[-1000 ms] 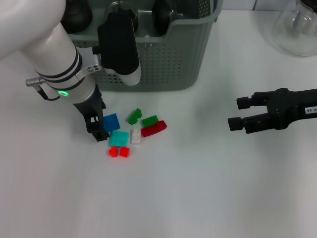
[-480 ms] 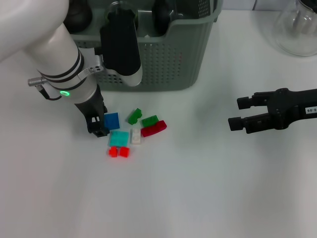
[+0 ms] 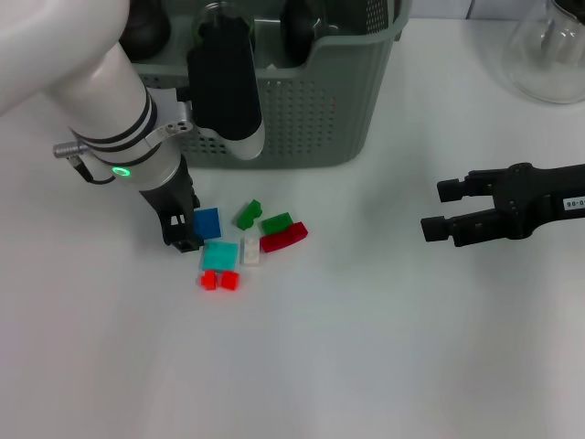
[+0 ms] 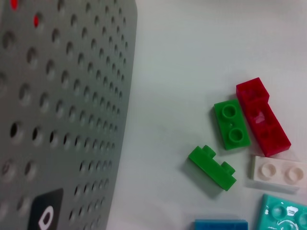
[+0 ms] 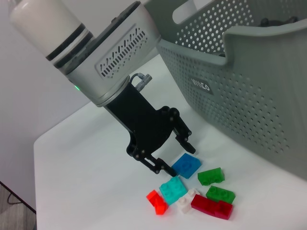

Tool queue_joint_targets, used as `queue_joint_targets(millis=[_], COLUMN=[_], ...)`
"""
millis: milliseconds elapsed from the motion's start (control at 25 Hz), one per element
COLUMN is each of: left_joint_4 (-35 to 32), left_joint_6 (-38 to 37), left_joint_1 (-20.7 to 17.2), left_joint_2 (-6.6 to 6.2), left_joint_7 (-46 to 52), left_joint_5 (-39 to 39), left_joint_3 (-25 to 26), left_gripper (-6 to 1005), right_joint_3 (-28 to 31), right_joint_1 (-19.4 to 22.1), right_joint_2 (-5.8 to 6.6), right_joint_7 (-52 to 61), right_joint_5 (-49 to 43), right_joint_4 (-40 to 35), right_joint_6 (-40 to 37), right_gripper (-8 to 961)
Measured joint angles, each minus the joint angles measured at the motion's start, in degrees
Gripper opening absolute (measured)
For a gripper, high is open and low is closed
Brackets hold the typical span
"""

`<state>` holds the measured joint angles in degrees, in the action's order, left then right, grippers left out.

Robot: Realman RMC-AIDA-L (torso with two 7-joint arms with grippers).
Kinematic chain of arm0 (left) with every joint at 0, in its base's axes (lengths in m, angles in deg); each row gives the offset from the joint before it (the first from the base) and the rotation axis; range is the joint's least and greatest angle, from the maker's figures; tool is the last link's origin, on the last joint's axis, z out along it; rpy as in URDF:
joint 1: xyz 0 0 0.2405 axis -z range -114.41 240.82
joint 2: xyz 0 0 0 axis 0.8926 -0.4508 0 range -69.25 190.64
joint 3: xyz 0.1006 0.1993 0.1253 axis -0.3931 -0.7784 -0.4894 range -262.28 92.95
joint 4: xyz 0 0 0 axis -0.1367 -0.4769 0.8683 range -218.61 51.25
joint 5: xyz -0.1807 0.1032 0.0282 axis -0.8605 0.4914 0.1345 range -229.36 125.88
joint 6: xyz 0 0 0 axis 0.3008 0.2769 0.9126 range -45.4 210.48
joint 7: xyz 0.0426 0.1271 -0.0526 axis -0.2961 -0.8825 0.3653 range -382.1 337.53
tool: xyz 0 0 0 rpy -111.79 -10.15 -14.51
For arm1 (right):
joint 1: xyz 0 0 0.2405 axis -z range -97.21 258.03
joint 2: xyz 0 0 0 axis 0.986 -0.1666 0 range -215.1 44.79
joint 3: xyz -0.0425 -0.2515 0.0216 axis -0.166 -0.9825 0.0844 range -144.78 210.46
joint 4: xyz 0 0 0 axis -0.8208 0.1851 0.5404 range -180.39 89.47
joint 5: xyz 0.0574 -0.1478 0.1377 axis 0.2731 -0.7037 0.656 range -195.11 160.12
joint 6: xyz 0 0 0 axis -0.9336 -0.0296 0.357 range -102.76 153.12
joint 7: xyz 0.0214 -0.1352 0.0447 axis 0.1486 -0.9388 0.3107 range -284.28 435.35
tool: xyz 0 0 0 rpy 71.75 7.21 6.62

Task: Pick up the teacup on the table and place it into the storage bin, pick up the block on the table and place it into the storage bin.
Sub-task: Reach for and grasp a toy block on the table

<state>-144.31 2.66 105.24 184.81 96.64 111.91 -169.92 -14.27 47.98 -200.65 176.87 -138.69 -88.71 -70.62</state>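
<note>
Several small blocks lie in front of the storage bin (image 3: 302, 110): a blue block (image 3: 207, 222), a teal one (image 3: 219, 255), two green ones (image 3: 248, 214), a dark red one (image 3: 284, 237), a white one (image 3: 250, 250) and small red ones (image 3: 219, 280). My left gripper (image 3: 186, 234) stands low over the table, open, its fingertips (image 5: 168, 171) right beside the blue block (image 5: 187, 166). Off to the right, my right gripper (image 3: 437, 208) hovers open and holds nothing. No teacup shows on the table. Dark rounded shapes (image 3: 302, 18) sit inside the bin, partly hidden by my left arm.
A clear glass flask (image 3: 548, 55) stands at the back right. The bin's perforated wall (image 4: 62, 96) with its black label is close to the left wrist. White table stretches between the blocks and the right gripper.
My left gripper has narrowed its opening, staying beside the blue block. The right arm has not moved.
</note>
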Motion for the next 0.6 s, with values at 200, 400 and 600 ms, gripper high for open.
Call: queue_joint_targets(millis=[200, 400, 600], left_joint_4=[0.4, 0.6, 0.6], left_joint_6=[0.2, 0.3, 0.3], left_joint_1=[0.2, 0.4, 0.5], left_joint_2=[-0.04, -0.09, -0.10], left_joint_7=[-0.2, -0.4, -0.6], left_joint_5=[0.0, 0.0, 0.0], left_joint_3=[0.0, 0.3, 0.1], left_gripper=[520, 520, 520], right_joint_3=[-0.1, -0.1, -0.1], right_joint_1=[0.0, 0.1, 0.2], right_joint_2=[0.00, 0.00, 0.00], right_joint_7=[0.0, 0.0, 0.0], right_joint_5=[0.0, 0.0, 0.0], right_joint_4=[0.0, 0.0, 0.0], right_joint_6=[0.0, 0.0, 0.0], right_gripper=[946, 946, 946])
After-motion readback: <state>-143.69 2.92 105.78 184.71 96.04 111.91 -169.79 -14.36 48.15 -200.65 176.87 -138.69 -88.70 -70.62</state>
